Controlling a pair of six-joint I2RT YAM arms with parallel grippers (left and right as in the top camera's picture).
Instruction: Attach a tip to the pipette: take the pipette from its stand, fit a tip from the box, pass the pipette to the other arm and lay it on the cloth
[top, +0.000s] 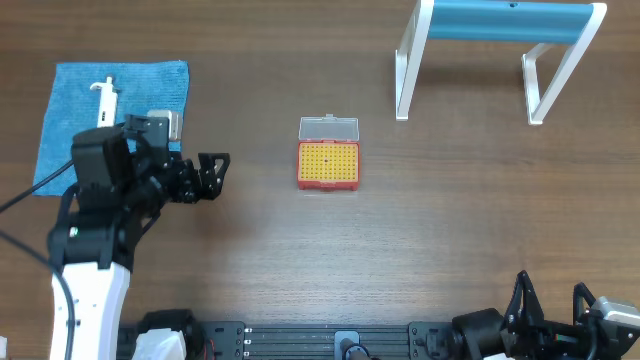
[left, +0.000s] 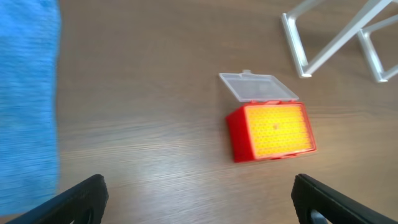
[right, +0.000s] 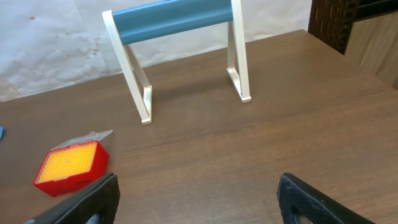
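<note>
The white pipette (top: 104, 103) lies on the blue cloth (top: 70, 95) at the far left, its lower part hidden behind my left arm. My left gripper (top: 214, 176) hovers just right of the cloth, open and empty, with its dark fingers (left: 84, 196) wide apart. The red tip box (top: 328, 164) with yellow tips and a clear open lid stands mid-table, seen again as the tip box (left: 272, 130) and the tip box (right: 69, 165). The stand (top: 500, 45), white legs under a blue bar, is at the back right. My right gripper (top: 552, 300) rests open at the front right edge.
Bare wooden tabletop (top: 420, 220) stretches between the tip box and both arms. The stand (right: 180, 53) appears ahead of my right gripper, with a pale wall behind it. A strip of the cloth (left: 28, 99) lies beside my left gripper.
</note>
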